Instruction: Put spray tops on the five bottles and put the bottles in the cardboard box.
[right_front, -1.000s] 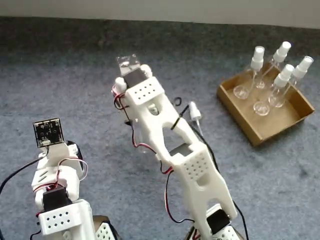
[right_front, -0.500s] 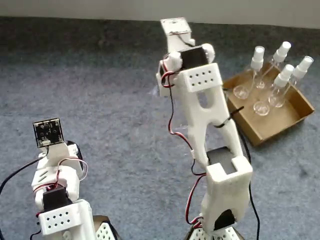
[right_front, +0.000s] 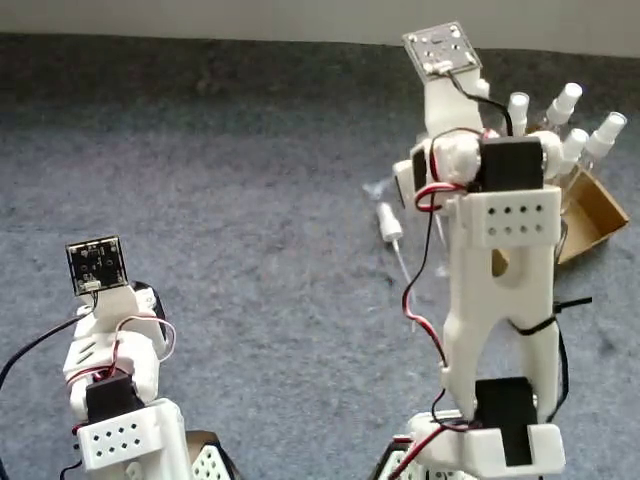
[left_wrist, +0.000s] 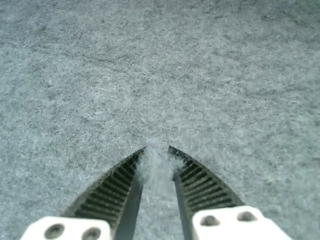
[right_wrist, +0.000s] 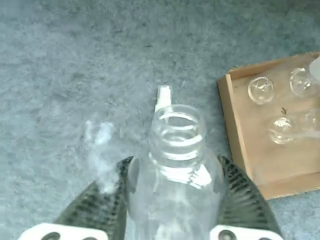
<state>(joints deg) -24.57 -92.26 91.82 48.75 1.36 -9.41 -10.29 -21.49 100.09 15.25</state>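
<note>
My right gripper (right_wrist: 175, 160) is shut on a clear bottle (right_wrist: 175, 142) with an open neck and no top. It is held above the carpet, just beside the cardboard box (right_wrist: 235, 125). A white spray top (right_wrist: 162, 96) with a thin dip tube lies on the carpet beyond the bottle's neck, and in the high view this spray top (right_front: 390, 222) is to the left of the right arm (right_front: 505, 280). Several capped bottles (right_front: 565, 102) stand in the box (right_front: 598, 215). My left gripper (left_wrist: 157, 150) hovers low over bare carpet, shut with nothing in it.
Grey carpet covers the whole table. The left arm (right_front: 110, 350) rests folded at the front left. The right arm hides much of the box in the high view. Open carpet stretches across the middle and back left.
The right arm has swung from the table's middle to the right with the bottle, ending next to the box. The spray top now lies uncovered. The left arm has not moved.
</note>
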